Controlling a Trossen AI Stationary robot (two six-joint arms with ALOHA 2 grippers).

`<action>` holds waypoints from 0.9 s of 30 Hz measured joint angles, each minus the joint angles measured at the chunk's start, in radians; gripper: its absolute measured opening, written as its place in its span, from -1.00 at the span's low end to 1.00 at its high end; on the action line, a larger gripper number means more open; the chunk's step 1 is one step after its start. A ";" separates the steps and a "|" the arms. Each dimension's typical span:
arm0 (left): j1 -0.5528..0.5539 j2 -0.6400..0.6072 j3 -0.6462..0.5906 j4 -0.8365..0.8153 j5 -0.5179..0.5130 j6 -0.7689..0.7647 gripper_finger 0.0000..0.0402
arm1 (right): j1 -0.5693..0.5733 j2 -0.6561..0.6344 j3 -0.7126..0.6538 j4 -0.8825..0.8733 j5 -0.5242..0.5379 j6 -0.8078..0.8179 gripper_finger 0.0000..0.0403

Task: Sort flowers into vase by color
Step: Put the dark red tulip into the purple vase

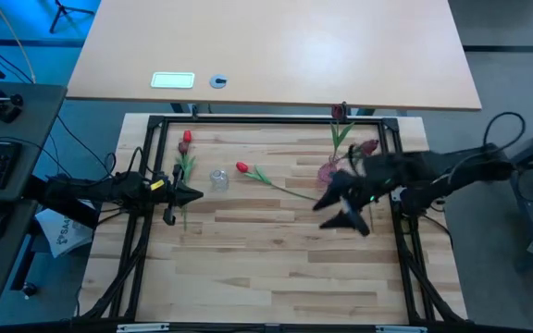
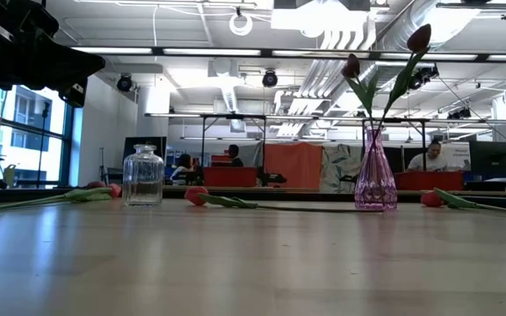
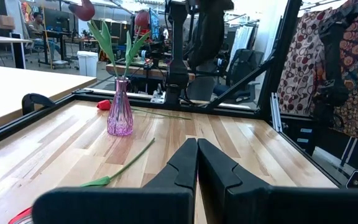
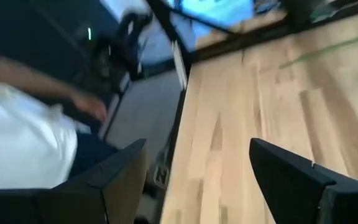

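Observation:
A purple glass vase [image 2: 375,180] [image 1: 329,172] stands at the table's right and holds two dark maroon tulips [image 2: 419,38]. A clear glass jar [image 2: 143,176] [image 1: 218,179] stands left of centre. One red tulip [image 1: 241,167] lies flat between them, its stem running toward the vase. Another red tulip and a dark maroon one lie near the far left corner, and another red head [image 2: 430,199] lies right of the vase. My right gripper [image 1: 345,209] [image 4: 197,168] hovers open just near of the vase, holding nothing. My left gripper [image 1: 189,194] [image 3: 197,155] is shut and empty, left of the jar.
A black metal frame [image 1: 266,120] runs around the wooden table. A larger tan table [image 1: 276,46] stands beyond the far edge. A person's hand and white sleeve [image 4: 36,118] show off the table in the right wrist view. Bare wood [image 1: 266,268] fills the near half.

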 joint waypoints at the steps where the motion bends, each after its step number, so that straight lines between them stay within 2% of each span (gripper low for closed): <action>1: 0.000 0.000 0.000 0.000 0.000 0.000 -1.00 | 0.014 0.021 0.000 -0.003 -0.001 -0.016 0.37; 11: 0.000 0.000 0.000 0.000 0.000 0.000 -1.00 | 0.067 0.208 0.000 -0.140 0.002 -0.014 0.37; 15: 0.000 0.000 0.000 0.002 0.000 0.000 -1.00 | 0.066 0.315 0.000 -0.102 -0.007 0.088 0.37; 18: 0.000 0.000 0.000 0.004 0.000 -0.022 -1.00 | 0.066 0.406 0.000 -0.024 -0.080 0.157 0.37; 23: -0.007 0.000 0.000 0.127 0.027 -0.411 -1.00 | 0.068 0.516 0.000 0.118 -0.209 0.337 0.37; 25: -0.006 0.000 0.000 0.204 -0.013 -0.567 -1.00 | 0.075 0.525 0.000 0.142 -0.228 0.397 0.37; 27: -0.004 0.001 0.000 0.294 -0.065 -0.652 -1.00 | 0.084 0.520 0.000 0.167 -0.216 0.423 0.37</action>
